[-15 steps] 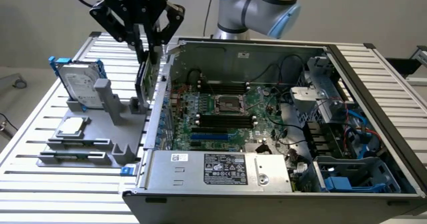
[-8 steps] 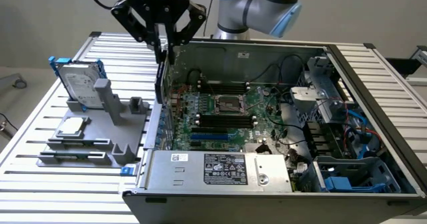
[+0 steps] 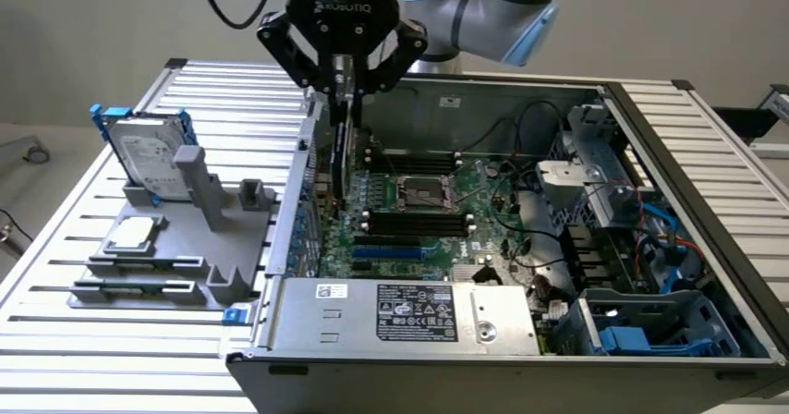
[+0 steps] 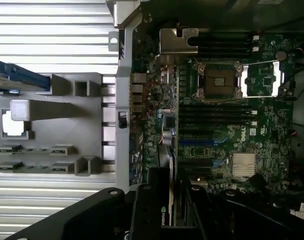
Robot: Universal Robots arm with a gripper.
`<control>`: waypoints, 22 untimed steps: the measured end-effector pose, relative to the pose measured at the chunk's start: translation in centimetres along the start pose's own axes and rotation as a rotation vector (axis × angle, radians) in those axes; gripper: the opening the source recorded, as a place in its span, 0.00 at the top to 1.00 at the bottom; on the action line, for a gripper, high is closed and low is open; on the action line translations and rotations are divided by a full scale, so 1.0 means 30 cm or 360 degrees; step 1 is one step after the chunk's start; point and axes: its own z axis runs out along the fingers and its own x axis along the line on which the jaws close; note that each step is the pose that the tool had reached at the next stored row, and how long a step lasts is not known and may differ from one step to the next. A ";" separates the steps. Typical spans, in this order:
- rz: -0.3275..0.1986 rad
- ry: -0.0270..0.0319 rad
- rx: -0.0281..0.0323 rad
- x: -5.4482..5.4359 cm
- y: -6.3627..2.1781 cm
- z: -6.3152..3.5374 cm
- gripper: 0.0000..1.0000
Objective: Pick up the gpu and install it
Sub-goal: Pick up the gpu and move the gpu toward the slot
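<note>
Holding the gpu [image 3: 336, 151] on edge, the pincer [image 3: 346, 86] is clenched on the card's upper edge. The card hangs inside the open computer case [image 3: 690, 248], over the exterior view's left side of the motherboard [image 3: 407, 213] and close beside the case wall there. Can't tell whether its lower edge is touching the board or just above it.

Risks I'd flag from here:

- Slot miss. The blue slot [image 3: 388, 245] sits nearer the power supply [image 3: 407, 312] than the card does. If the card goes down off-line, the edge connector lands on bare board or small parts, not in the slot.
- Wall snag. The card is very near that case wall. Its end bracket could catch the wall's lip and cock the card over.
- Tilt in the grip. The fingers pinch only a short stretch of the top edge. Any side load at the lower edge can pivot the card between them, so it would meet the slot at an angle and jam.
- Slip. In the wrist view the grip sits on the smooth black shroud side. Push-in force could slide the fingers down the card instead of seating it.
- Over-press. If it jams and the arm keeps pushing, the board flexes. The CPU socket [image 3: 419, 190] and memory slots are close by.
- Cables [image 3: 542, 248] are well apart on the exterior view's right, so low concern.

Off the case, the hard drive [image 3: 146, 155] and the grey parts holder [image 3: 161, 266] sit on the counter [image 3: 74, 340], clear of the arm.
</note>
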 end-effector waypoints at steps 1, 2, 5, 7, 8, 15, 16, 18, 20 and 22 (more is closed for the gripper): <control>0.0000 0.00000 0.00005 -0.015 0.000 0.006 0.74; 0.0000 -0.00001 0.00010 -0.030 0.000 0.012 0.74; 0.0000 0.00000 0.00051 -0.077 -0.001 0.029 0.74; 0.0000 -0.00001 0.00080 -0.107 -0.001 0.041 0.74; 0.0000 0.00000 0.00092 -0.122 -0.001 0.046 0.74; 0.0000 0.00000 0.00149 -0.229 0.019 0.088 0.74; 0.0000 0.00000 0.00150 -0.245 0.026 0.094 0.74; 0.0000 -0.00001 0.00149 -0.274 0.041 0.106 0.74; 0.0000 0.00000 0.00149 -0.295 0.059 0.118 0.74; 0.0000 -0.00012 0.00145 -0.296 0.065 0.122 0.74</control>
